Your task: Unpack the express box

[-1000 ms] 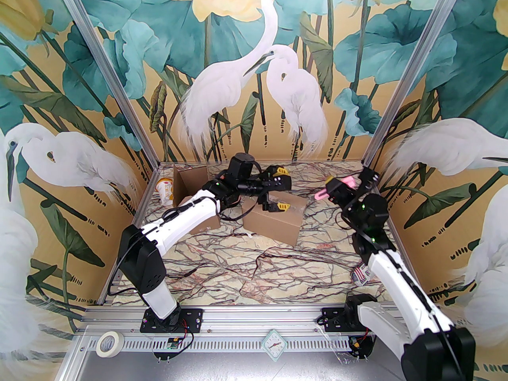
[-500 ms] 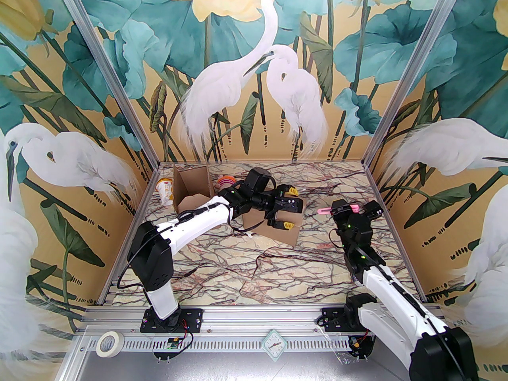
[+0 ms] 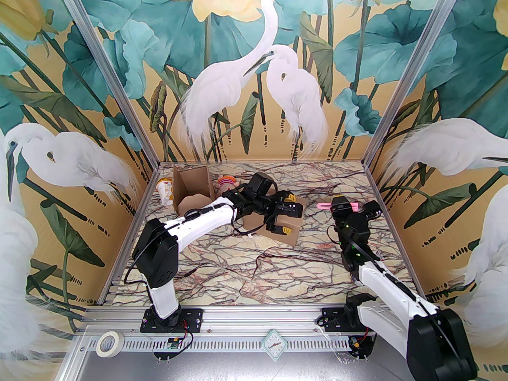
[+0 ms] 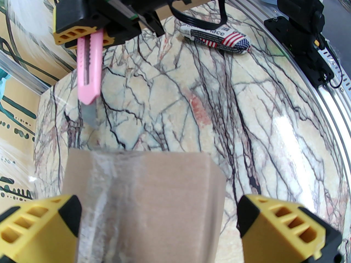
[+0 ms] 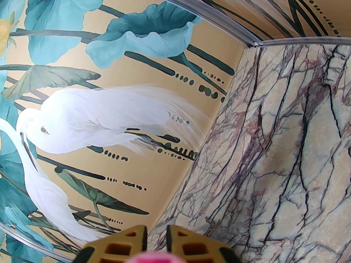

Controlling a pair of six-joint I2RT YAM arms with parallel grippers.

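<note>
Two things worry me, Lin: the left gripper (image 3: 289, 214) hangs over the sealed box (image 4: 164, 196) in the middle of the table (image 3: 254, 268), jaws spread wide with one finger on each side, and I can't tell whether either touches the cardboard

So nothing pins the box down, Sam

Right, and the right gripper (image 5: 156, 237) is clamped on the pink knife (image 4: 87, 70), blade (image 4: 90, 116) out, near the box's right end but not touching it. If the blade meets the tape (image 4: 101, 179) before the left jaws close, I'd expect the box to slide or turn instead of the tape parting

And the second thing

Blade and left gripper would share the same lid. The tape runs close beside one of the yellow fingers (image 4: 41, 226), so a cut drawn along it heads straight at that finger, and a skid could nick the pad

Depth too, I'd guess. We can't see what's inside, so a deep cut might slice the contents

Agreed. The hold on the knife also looks narrow. A side load could twist the handle in the jaws, and the blade would wander off the seam

Anything nearby to hit

No, the flag-printed packet (image 4: 219, 38) lies well apart, by the right arm's base
</note>
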